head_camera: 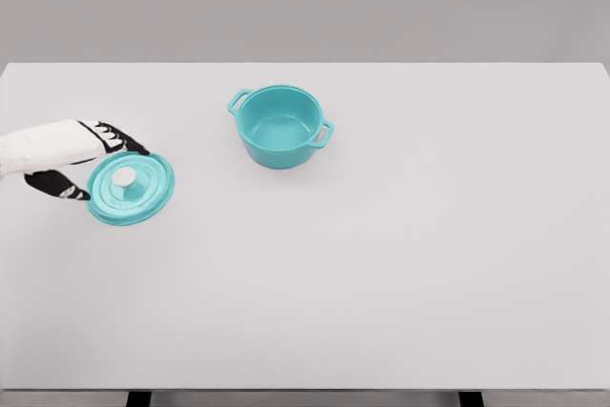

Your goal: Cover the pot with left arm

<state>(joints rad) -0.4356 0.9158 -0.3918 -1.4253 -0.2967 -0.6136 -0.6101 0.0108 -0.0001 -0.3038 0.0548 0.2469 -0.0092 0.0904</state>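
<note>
A teal pot [281, 127] with two side handles stands open on the white table [400, 264], a little left of the middle and toward the back. Well to its left lies a teal lid [131, 188] with a pale round knob. My left hand [91, 171] comes in from the left edge and reaches the lid's left rim, fingers above and thumb below it, spread around the rim. Whether it grips the lid or only touches it is unclear. The right arm does not show.
The table's far edge runs behind the pot against a grey wall. Its front edge lies at the bottom of the view.
</note>
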